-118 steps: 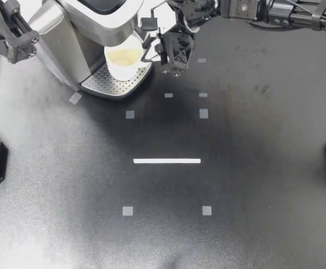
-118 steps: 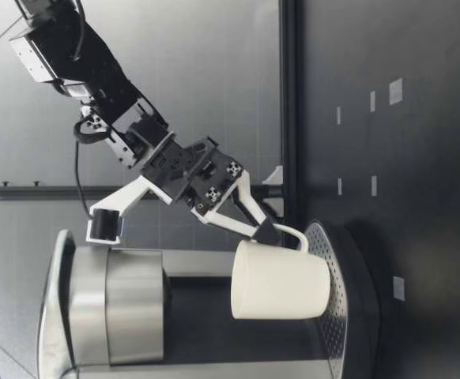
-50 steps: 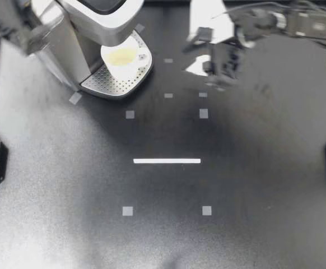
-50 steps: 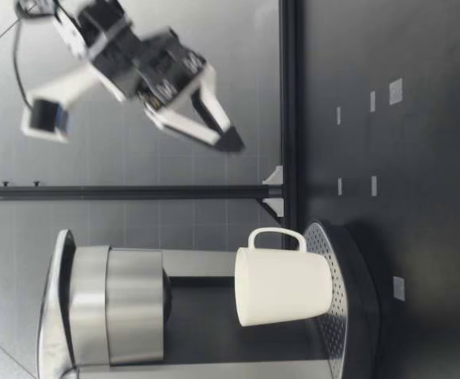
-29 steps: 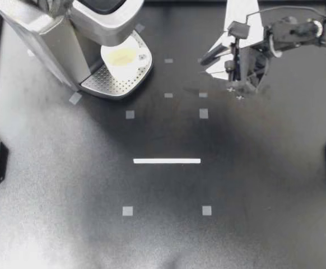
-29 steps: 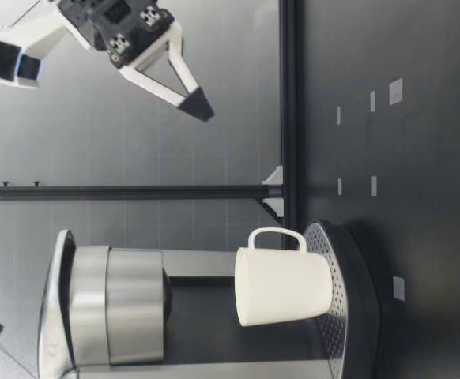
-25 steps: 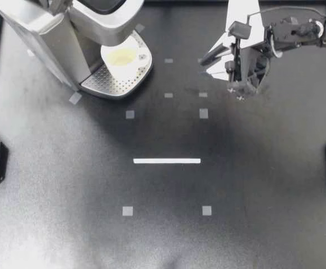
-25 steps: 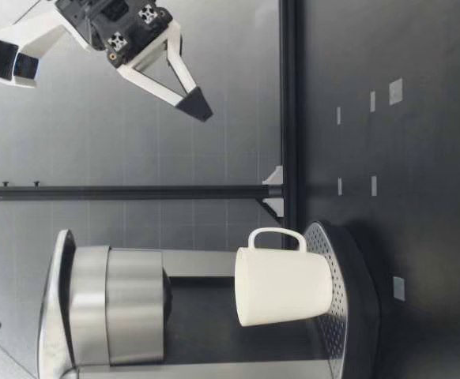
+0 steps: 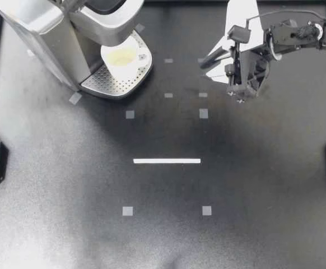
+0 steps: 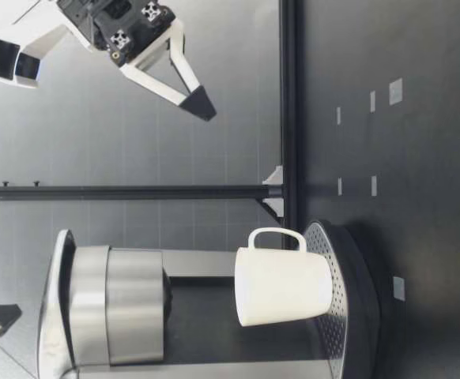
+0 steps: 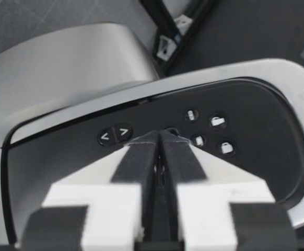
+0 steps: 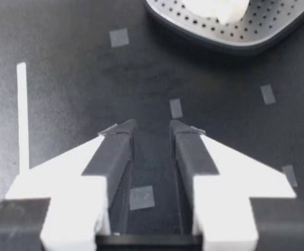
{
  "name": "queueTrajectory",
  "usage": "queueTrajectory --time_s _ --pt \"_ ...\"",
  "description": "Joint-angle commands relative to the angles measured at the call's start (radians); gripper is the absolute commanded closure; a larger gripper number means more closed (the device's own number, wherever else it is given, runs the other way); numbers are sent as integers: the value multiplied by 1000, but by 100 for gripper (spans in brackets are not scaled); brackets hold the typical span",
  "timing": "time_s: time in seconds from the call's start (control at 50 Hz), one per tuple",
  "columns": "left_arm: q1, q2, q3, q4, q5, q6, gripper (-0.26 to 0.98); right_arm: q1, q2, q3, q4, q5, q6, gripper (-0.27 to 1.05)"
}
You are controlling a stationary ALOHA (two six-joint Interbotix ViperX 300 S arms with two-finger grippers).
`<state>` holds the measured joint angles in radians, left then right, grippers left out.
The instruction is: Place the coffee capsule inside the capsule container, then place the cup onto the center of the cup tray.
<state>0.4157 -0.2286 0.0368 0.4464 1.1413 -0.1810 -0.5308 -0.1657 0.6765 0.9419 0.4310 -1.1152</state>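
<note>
- While the cup (image 9: 122, 59) stands upright on the perforated tray (image 9: 107, 85) of the coffee machine (image 9: 45, 28) at the far left of the bench, my right arm (image 9: 297, 33) hangs well apart from it, at the far right.
- The right jaws are released: the two fingers (image 12: 115, 151) stand a little apart over bare bench, with nothing between them.
- The left jaws are clenched on nothing, tips pressed together just over the button panel (image 11: 214, 123) on top of the machine; I cannot tell whether they touch it.
- No capsule shows in any view, so I cannot say where it is.
- I judge the cup placed: it sits under the spout, on the far part of the tray, with its handle (image 10: 277, 234) turned toward the right.
- The cup looks like glazed pottery: stiff, fairly heavy for its size, smooth enough to slip, and breakable if knocked against the machine.
- For any nudge toward the middle, the handle loop is the safest hold; the rim wall is the second choice. Its pale inside may hold liquid, so it should stay level.
</note>
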Motion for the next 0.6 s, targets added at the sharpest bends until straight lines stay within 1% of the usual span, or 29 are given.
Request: queueTrajectory --time_s 0.0,0.58 --pt "8 -5 -6 2 -11 2 61 5 -20 -8 5 -3 -2 43" --pt "8 21 58 -2 -29 2 61 5 -12 -8 5 -14 -3 43"
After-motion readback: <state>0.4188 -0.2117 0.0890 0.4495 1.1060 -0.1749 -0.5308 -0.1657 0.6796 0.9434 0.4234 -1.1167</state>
